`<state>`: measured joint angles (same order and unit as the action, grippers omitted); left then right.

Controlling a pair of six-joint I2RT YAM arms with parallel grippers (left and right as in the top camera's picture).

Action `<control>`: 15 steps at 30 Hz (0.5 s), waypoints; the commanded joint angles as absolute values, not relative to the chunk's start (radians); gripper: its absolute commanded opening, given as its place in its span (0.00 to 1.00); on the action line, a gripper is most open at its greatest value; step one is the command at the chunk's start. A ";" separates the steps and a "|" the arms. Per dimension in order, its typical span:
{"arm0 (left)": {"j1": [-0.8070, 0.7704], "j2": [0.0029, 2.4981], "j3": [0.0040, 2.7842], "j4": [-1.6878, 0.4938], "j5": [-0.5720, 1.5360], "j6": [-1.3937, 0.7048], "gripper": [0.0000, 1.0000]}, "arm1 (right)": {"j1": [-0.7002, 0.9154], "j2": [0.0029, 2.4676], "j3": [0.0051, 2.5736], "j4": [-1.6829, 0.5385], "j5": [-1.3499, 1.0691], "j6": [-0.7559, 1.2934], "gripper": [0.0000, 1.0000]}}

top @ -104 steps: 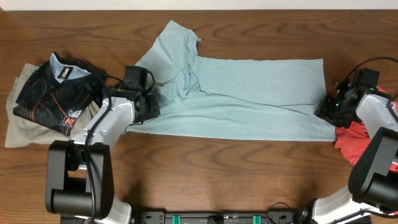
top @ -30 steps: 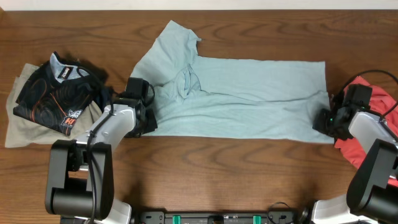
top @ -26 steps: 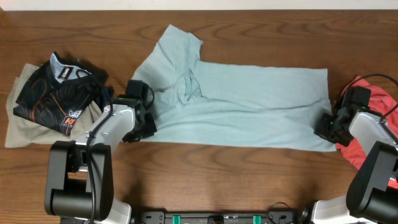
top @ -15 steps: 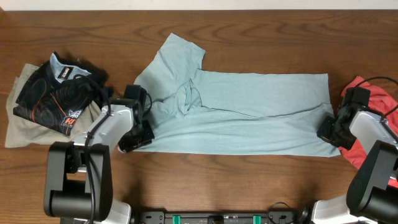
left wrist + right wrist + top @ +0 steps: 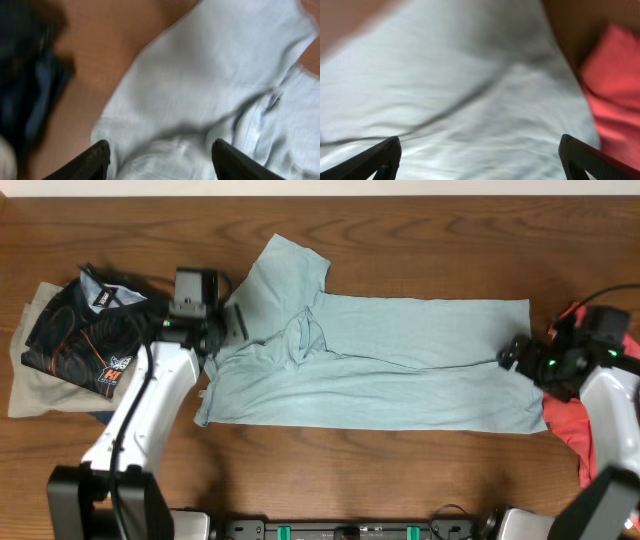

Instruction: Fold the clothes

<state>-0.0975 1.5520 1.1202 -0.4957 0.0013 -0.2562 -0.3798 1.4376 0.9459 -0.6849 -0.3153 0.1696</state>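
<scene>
The pale blue-grey T-shirt (image 5: 400, 360) lies across the table as a long folded band, one sleeve (image 5: 285, 265) pointing to the back. My left gripper (image 5: 232, 322) hovers over its left end near the collar. In the left wrist view the left gripper (image 5: 162, 162) is open, with shirt cloth (image 5: 210, 75) below and nothing between the fingers. My right gripper (image 5: 515, 353) hangs over the shirt's right end. Seen from the right wrist, the right gripper (image 5: 480, 160) is wide open above the shirt (image 5: 460, 100). The coral-red garment (image 5: 572, 425) lies at the right edge and shows in the wrist view (image 5: 615, 90).
A black top with an orange line pattern (image 5: 85, 330) lies on a beige garment (image 5: 35, 395) at the left. Bare wooden table (image 5: 350, 475) runs along the front, in front of the shirt's near edge.
Both grippers have opened and let go of the shirt's near corners. The left one has lifted and moved toward the back, the right one has lifted off the right end. The shirt lies still.
</scene>
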 commanded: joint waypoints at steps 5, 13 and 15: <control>-0.081 1.825 1.383 -0.430 0.076 -0.046 0.77 | -0.390 1.339 0.957 -0.739 -0.554 0.107 0.99; -0.081 2.107 1.576 -0.317 0.102 0.019 0.80 | -0.389 1.341 0.955 -0.791 -0.553 0.107 0.99; -0.082 2.151 1.577 -0.263 0.107 0.019 0.80 | -0.389 1.341 0.955 -0.801 -0.550 0.107 0.99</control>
